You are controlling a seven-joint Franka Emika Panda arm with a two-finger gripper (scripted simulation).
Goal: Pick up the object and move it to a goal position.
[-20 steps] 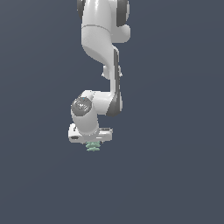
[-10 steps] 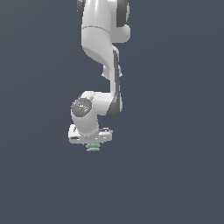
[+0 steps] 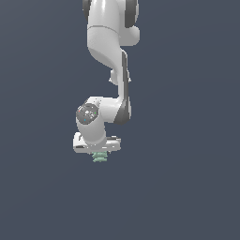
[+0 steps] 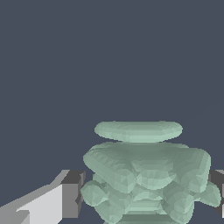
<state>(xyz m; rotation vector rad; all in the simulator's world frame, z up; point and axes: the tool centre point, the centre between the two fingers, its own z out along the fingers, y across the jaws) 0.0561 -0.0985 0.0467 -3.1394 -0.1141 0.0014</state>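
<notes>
Mint-green and ridged, the object (image 3: 99,158) hangs just under the white gripper (image 3: 98,154) in the exterior view, at about the same height as a second ago, so the carry has hardly begun. In the wrist view the object (image 4: 144,175) sits clamped between both dark pads (image 4: 72,194).

The object (image 3: 99,157) sits between the fingers (image 4: 70,199) (beneath the gripper (image 3: 98,154))

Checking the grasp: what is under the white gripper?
Under the white gripper hangs the small pale mint-green ridged object, between dark fingers in the wrist view. Its top part is hidden by the gripper body in the exterior view.
</notes>
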